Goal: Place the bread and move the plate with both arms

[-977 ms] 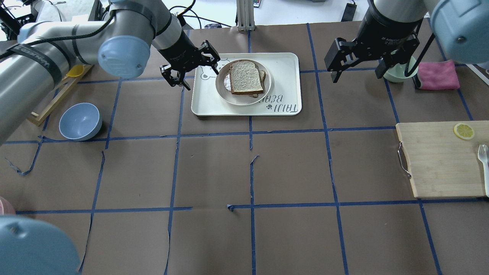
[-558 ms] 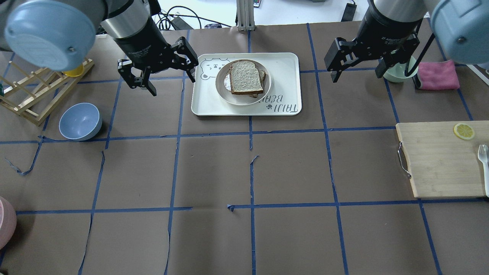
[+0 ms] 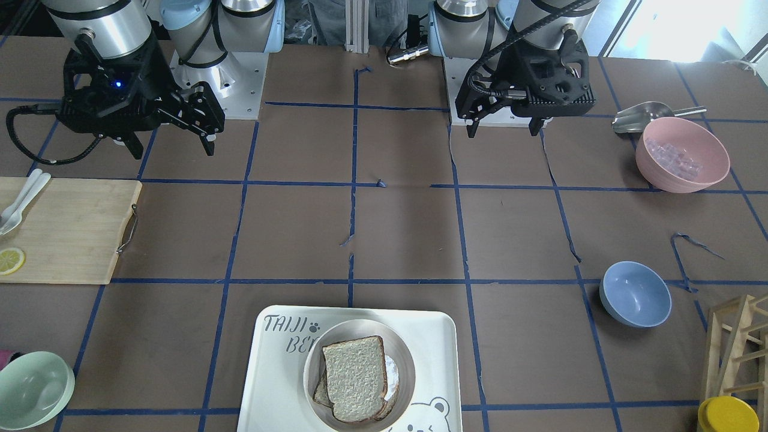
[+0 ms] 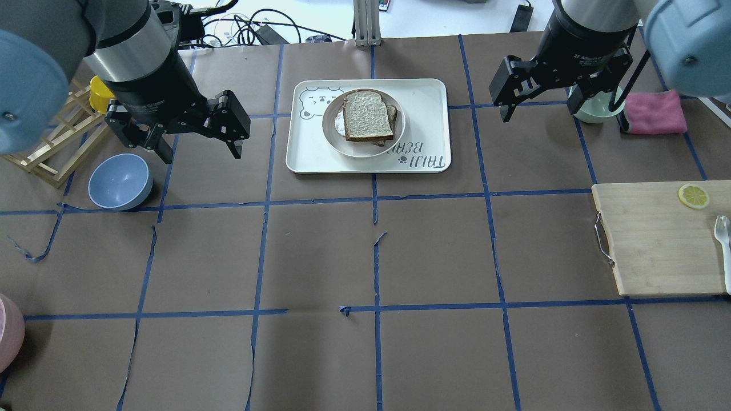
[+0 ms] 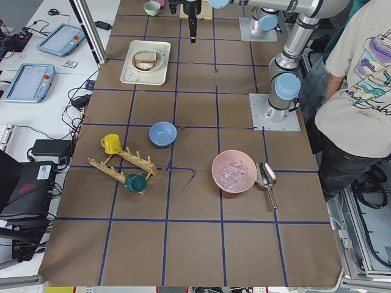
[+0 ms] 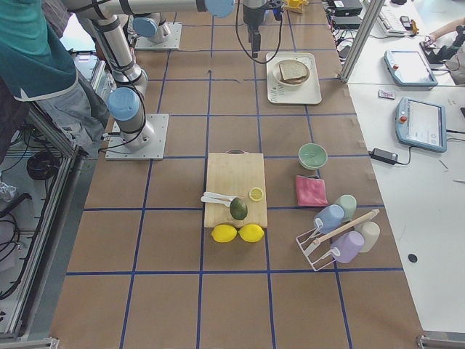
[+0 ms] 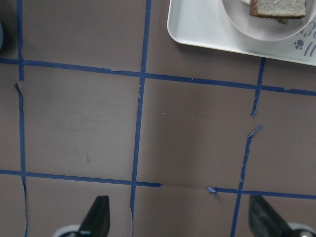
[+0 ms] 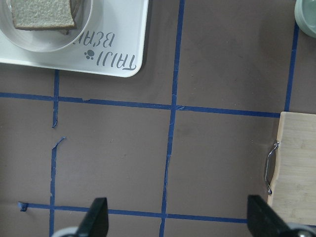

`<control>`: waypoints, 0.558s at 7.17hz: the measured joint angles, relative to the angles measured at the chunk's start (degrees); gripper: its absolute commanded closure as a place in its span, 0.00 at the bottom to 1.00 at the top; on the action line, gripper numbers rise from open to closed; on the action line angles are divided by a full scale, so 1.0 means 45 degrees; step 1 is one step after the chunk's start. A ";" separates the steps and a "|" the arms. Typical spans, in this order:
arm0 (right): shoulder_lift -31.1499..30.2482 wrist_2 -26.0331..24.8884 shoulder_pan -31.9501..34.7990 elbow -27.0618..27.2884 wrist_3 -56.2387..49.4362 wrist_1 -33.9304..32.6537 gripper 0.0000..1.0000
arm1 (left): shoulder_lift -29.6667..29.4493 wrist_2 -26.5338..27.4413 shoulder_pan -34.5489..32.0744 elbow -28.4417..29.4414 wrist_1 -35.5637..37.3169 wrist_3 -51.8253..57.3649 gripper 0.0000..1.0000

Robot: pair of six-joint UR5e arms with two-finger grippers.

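The bread (image 4: pixel 368 117) is a plain slice that lies on top of a second slice with white showing under it, in the cream plate (image 4: pixel 332 136). The plate stands on the white bear-printed tray (image 4: pixel 425 97). My left gripper (image 4: pixel 200 153) is open and empty, raised over the table left of the tray. My right gripper (image 4: pixel 539 111) is open and empty, raised to the right of the tray. The left wrist view shows open fingertips (image 7: pixel 96 217) over bare table, with the plate (image 7: pixel 256 27) at the top edge. The right wrist view shows the bread (image 8: pixel 42 12) at its top left.
A blue bowl (image 4: pixel 120 181) and a wooden rack (image 4: pixel 51 148) with a yellow cup (image 4: pixel 100 94) are at the left. A pale green bowl (image 4: pixel 594 111) and a pink cloth (image 4: pixel 654 111) are behind the right gripper. A cutting board (image 4: pixel 662 240) holds a lemon slice (image 4: pixel 693 196).
My left gripper has swung left and back from the tray's left edge, staying open and empty. The right gripper has barely moved. The bread and plate have not moved.
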 measured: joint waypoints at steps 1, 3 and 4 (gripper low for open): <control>0.0003 0.0013 -0.0008 0.0045 -0.0004 -0.0001 0.00 | -0.0023 0.0048 0.0058 0.0054 0.0216 0.0189 0.00; 0.0003 0.0025 -0.0028 0.0135 -0.0009 -0.0002 0.00 | -0.0055 0.0067 0.0086 0.0061 0.0530 0.0296 0.00; 0.0004 0.0026 -0.0033 0.0164 -0.0013 -0.0002 0.00 | -0.0055 0.0065 0.0092 0.0037 0.0581 0.0308 0.00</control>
